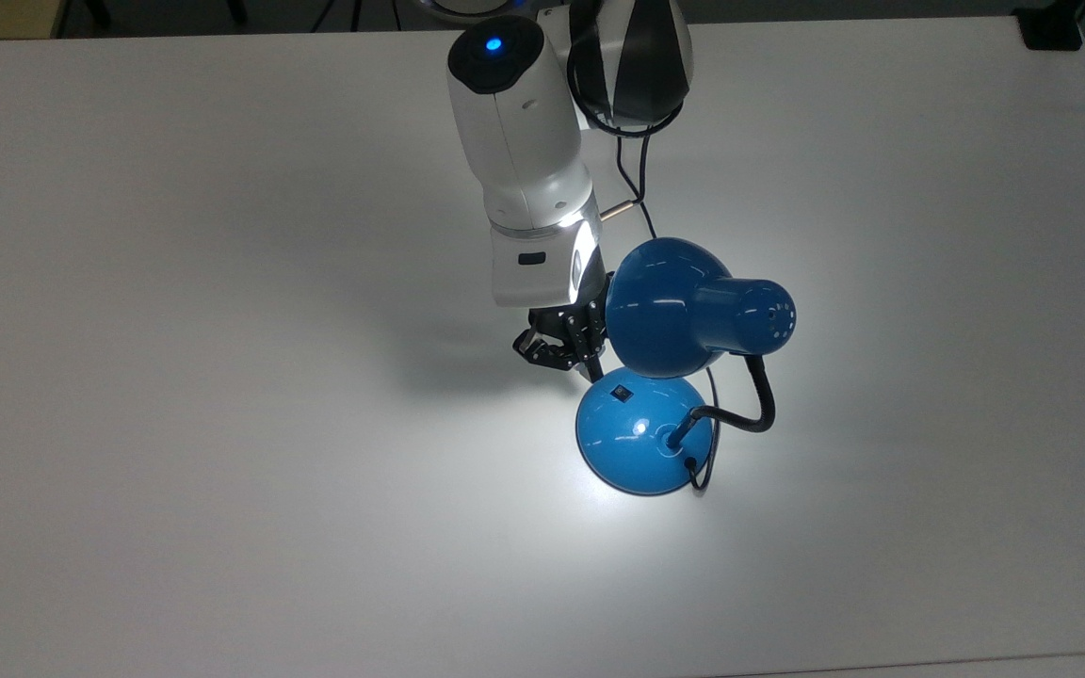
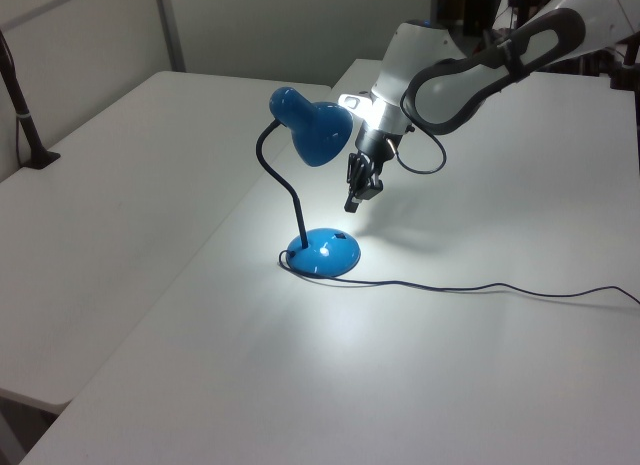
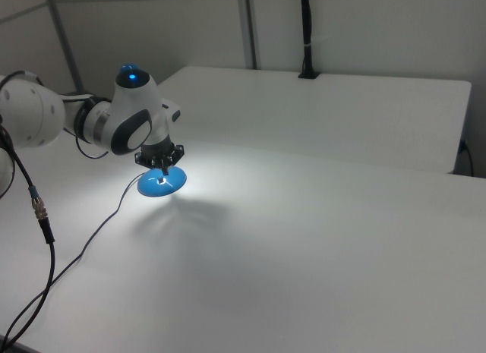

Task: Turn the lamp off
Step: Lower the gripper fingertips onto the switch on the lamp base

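Blue lamp (image 1: 665, 358) lit, gripper (image 1: 588, 370) just beside base.

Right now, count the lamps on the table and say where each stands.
1. The lamp stands lit right of the table's middle in the top view, with the gripper beside its shade.

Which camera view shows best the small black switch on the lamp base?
The top view: the switch faces the camera on the lit blue base, just beside the gripper. The left view shows it as a small dark mark. In the right view it is a small dark mark too.
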